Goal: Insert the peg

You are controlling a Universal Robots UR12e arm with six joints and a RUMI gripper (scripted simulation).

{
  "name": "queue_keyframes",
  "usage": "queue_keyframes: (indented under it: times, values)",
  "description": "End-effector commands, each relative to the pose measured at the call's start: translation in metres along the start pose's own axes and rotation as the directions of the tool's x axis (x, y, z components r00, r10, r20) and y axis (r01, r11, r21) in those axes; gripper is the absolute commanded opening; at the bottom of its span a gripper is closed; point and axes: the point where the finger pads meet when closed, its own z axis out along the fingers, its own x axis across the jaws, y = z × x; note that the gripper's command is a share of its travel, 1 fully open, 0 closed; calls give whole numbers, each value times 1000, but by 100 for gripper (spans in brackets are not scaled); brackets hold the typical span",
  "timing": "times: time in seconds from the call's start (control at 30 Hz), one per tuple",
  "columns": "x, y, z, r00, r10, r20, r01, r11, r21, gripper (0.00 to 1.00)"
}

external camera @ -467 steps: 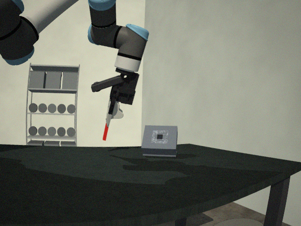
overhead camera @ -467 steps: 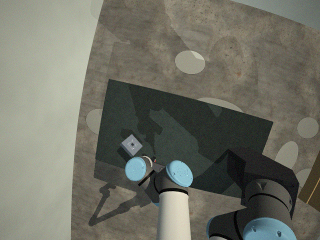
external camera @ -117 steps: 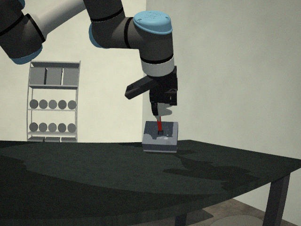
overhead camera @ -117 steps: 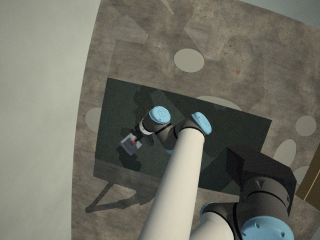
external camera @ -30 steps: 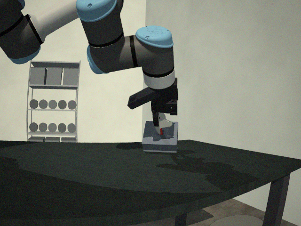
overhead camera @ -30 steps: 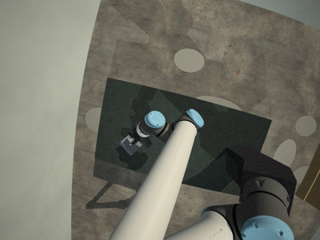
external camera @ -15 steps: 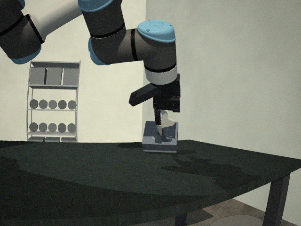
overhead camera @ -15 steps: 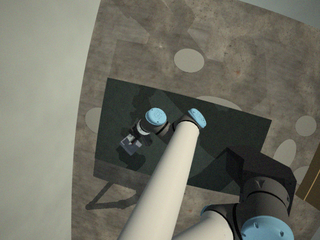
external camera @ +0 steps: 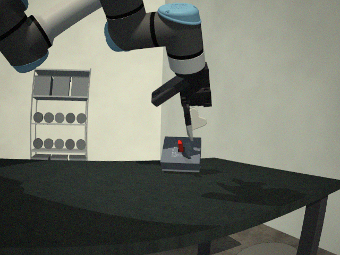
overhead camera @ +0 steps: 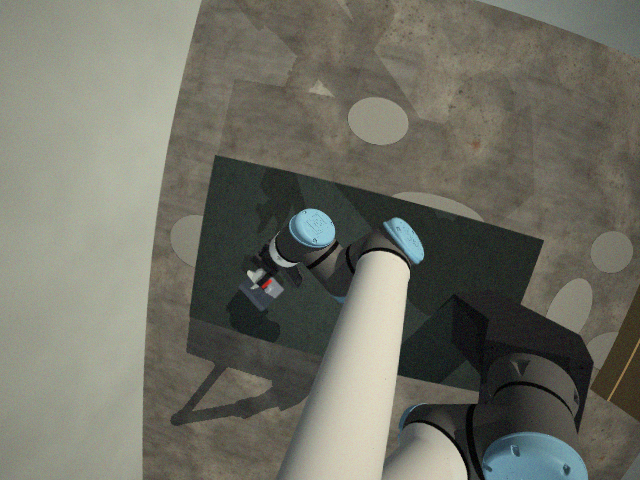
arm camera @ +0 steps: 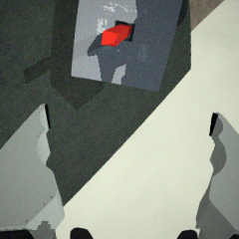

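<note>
a red peg (external camera: 180,145) stands partly sunk in the hole of the grey sloped panel (external camera: 170,153) on the dark worktop (external camera: 109,192); above it the gripper (arm camera: 130,164) hangs with fingers spread wide, holding nothing.

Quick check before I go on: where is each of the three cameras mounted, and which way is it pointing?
Top: high overhead, looking down on the table; the arm's base, long link and blue-capped joints show, the pincer by the sloped panel.
Exterior: beside the table at about its height, facing the panel, the walls and a shelf rack; wrist joints and the open pincer show.
Wrist: on the arm's end, looking down between both fingers.
Shared: all three see the red peg standing in the panel's hole.
</note>
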Motion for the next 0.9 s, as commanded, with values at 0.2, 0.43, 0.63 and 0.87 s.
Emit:
queue_keyframes:
  times: [0.2,0.43,0.63,0.87]
  values:
    - [2,4,-9,1000,-30,-1,30,999,13,86]
    - [2,4,-10,1000,-19,-2,19,1000,15,95]
    - [1,5,-10,1000,-10,-3,10,1000,17,100]
    - [1,5,-11,1000,2,-5,-2,1000,20,100]
